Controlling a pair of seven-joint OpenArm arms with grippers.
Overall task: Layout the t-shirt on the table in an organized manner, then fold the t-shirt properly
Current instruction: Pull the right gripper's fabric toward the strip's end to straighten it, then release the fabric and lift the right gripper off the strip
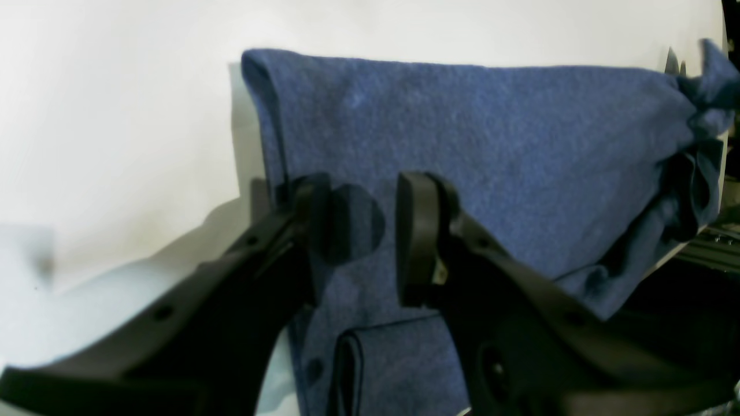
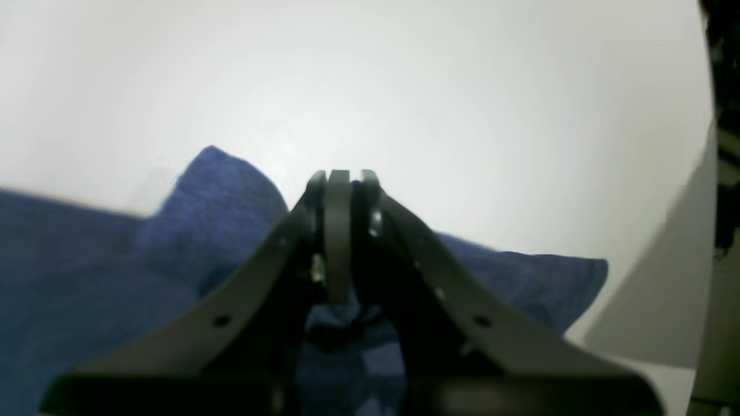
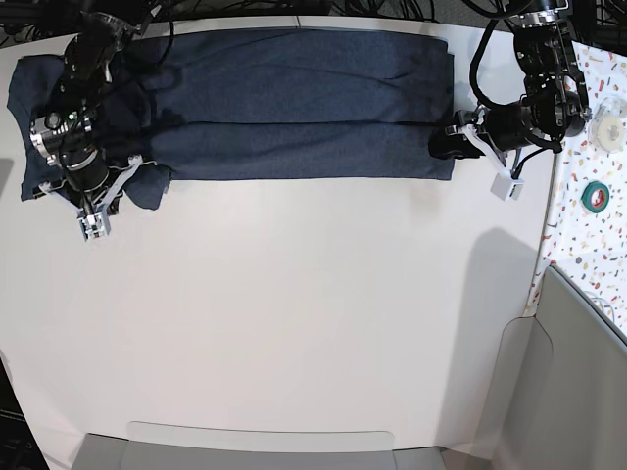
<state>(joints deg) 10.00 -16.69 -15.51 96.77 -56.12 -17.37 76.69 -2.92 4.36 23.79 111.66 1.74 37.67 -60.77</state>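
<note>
Right end effector (image 2: 338,179) was clamped on the t-shirt (image 3: 294,103), its pinched fold hidden; left end effector (image 1: 361,231) stood apart, straddling cloth at the worktop (image 3: 294,323) edge.

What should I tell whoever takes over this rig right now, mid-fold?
Left gripper: jaws apart, at the t-shirt's end edge, nothing clamped that I can see.
Right gripper: shut, at the shirt's opposite end; whether cloth is pinched is not visible.
T-shirt: lies along the far edge of the table as a long narrow band, lengthwise folds in.
Done: laid out and folded lengthwise.
Left: probably fold the band end over end, then tidy the bunched sleeve end by the right gripper.
</note>
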